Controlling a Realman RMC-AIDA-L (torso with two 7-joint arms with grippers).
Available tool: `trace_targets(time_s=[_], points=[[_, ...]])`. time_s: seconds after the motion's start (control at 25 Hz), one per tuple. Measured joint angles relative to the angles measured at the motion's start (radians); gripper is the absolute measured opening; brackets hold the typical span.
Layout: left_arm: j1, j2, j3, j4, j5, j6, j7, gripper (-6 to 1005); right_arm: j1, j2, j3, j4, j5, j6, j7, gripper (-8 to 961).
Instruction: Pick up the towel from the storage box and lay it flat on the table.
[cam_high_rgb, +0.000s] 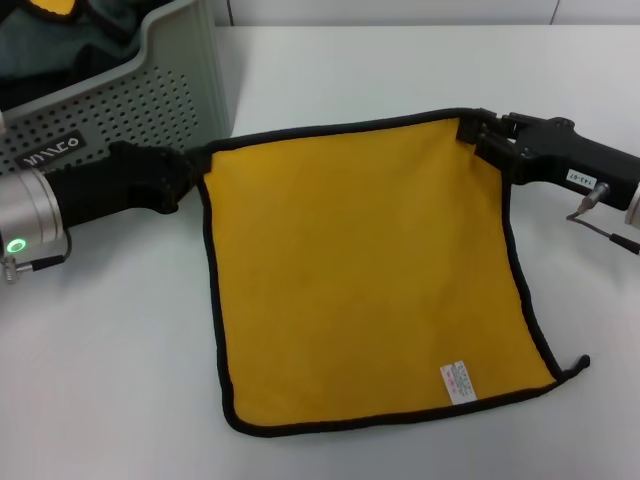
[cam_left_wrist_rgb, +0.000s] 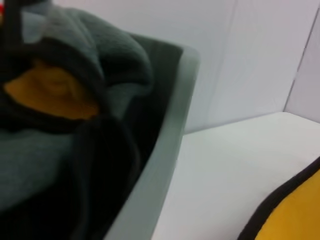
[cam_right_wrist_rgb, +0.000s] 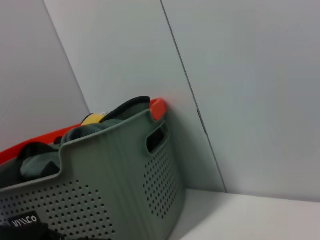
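Observation:
The mustard-yellow towel (cam_high_rgb: 370, 280) with black binding is spread out with its far edge held up above the white table (cam_high_rgb: 100, 380), its white label (cam_high_rgb: 458, 383) near the front right corner. My left gripper (cam_high_rgb: 190, 170) is at the towel's far left corner and my right gripper (cam_high_rgb: 472, 130) at its far right corner. Each looks shut on its corner, with the far edge stretched between them. The grey-green storage box (cam_high_rgb: 130, 100) stands at the far left, behind the left arm. One towel corner (cam_left_wrist_rgb: 295, 215) shows in the left wrist view.
Dark green fabric (cam_left_wrist_rgb: 100, 45) and another yellow cloth (cam_left_wrist_rgb: 50, 95) lie inside the box. The box (cam_right_wrist_rgb: 125, 175) also shows in the right wrist view, with something orange (cam_right_wrist_rgb: 157, 106) behind it. A white wall stands beyond the table.

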Motion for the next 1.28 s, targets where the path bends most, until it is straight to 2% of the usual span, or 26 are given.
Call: trace_targets(time_s=[0.2,0.4,0.52,0.6,0.72,0.84,0.92,1.04,1.08,1.16,1.28], points=[[0.003,-0.002,-0.021,-0.022,-0.002,-0.002,0.053,26,-0.001,-0.009,0.001,0.000,0.000,-0.009,-0.023,150],[0.006,-0.004,-0.060,-0.025,-0.005,-0.004,0.073,66,-0.004,-0.010,0.002,-0.013,0.000,0.016,-0.029,316],[0.008,-0.006,-0.061,-0.025,-0.008,-0.001,0.089,196,0.005,-0.014,-0.002,-0.011,-0.017,0.039,-0.014,544],[0.010,-0.006,-0.061,-0.025,-0.008,0.001,0.092,283,0.015,-0.018,-0.007,-0.010,-0.060,0.067,0.029,649],[0.013,-0.006,-0.062,-0.025,-0.008,0.012,0.098,352,0.021,-0.019,-0.008,-0.012,-0.134,0.111,0.074,806],[0.016,-0.008,-0.062,-0.025,-0.008,0.040,0.106,420,0.026,-0.012,-0.006,-0.014,-0.219,0.170,0.105,837],[0.018,-0.008,-0.062,-0.025,-0.008,0.066,0.107,420,0.014,-0.010,-0.004,-0.034,-0.233,0.166,0.110,858],[0.020,-0.007,-0.062,-0.025,-0.009,0.113,0.113,421,-0.043,-0.008,-0.004,-0.120,-0.233,0.101,0.110,857],[0.024,-0.004,-0.062,-0.025,-0.012,0.185,0.140,421,-0.068,-0.007,-0.003,-0.158,-0.229,0.074,0.107,857],[0.026,-0.004,-0.062,-0.025,-0.020,0.250,0.169,421,-0.113,-0.006,-0.001,-0.225,-0.225,0.021,0.088,857],[0.028,-0.004,-0.061,-0.025,-0.040,0.393,0.235,422,-0.133,-0.011,-0.002,-0.261,-0.229,-0.097,0.015,856]])
